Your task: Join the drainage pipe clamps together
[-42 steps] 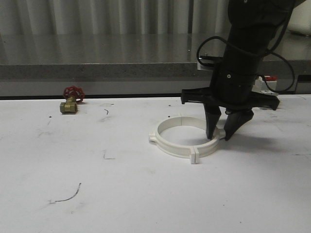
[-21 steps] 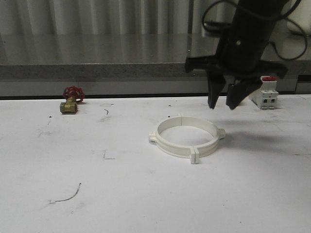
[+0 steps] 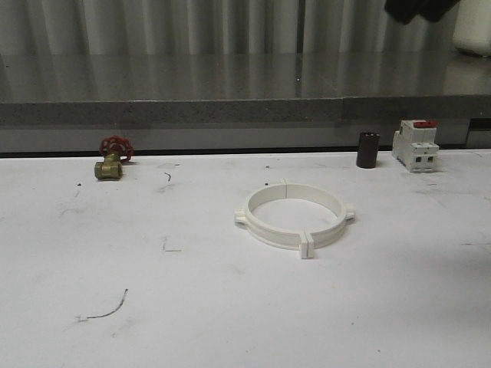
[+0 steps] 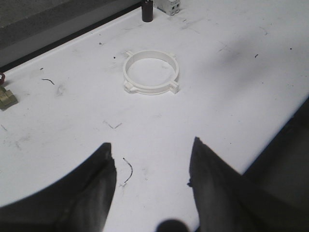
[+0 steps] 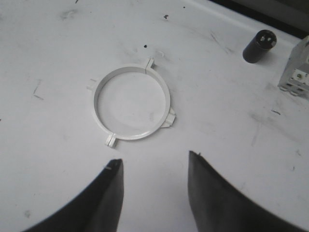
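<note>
The two white drainage pipe clamps lie joined as one closed ring on the white table, right of its middle, with square tabs sticking out at both seams. Nothing touches the ring. My right gripper hangs open high above the table, with the ring just beyond its dark fingertips and nothing between them. My left gripper is open too and empty, well back from the ring. A dark bit of the right arm shows at the top edge of the front view.
A brass valve with a red handwheel sits at the far left. A black cylinder and a white breaker with a red top stand at the far right, near the grey back ledge.
The right gripper, which was down at the ring's right side, has risen straight up and almost out of the front view. The ring has stayed in place.
</note>
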You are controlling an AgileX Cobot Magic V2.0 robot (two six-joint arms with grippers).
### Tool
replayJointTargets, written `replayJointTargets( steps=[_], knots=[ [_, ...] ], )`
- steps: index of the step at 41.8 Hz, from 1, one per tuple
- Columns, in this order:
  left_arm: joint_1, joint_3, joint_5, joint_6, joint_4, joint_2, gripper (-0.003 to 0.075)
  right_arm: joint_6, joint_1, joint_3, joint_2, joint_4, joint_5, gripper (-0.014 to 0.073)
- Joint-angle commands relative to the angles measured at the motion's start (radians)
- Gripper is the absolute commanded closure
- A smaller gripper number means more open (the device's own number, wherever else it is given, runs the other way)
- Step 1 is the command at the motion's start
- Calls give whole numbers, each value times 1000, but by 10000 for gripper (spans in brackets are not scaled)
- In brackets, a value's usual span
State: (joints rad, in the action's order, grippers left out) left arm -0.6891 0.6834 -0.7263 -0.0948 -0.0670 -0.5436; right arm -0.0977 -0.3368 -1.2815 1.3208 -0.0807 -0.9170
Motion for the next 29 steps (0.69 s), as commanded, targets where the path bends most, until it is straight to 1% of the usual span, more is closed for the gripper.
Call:
replayJointTargets(
  steps=[1,7,15,29],
  knots=[
    [-6,26,72,3,-13,-2,374,-9,1,56,-159,-9,44,247],
    [-6,26,72,3,-13,-2,374,17,1,202,-351,-12,53,247],
    [-6,26,72,3,-13,-2,374,30,1,373,-555,-13,63,247],
    [-6,26,72,3,-13,-2,374,30,1,600,-887,-12,70,247]
  ],
)
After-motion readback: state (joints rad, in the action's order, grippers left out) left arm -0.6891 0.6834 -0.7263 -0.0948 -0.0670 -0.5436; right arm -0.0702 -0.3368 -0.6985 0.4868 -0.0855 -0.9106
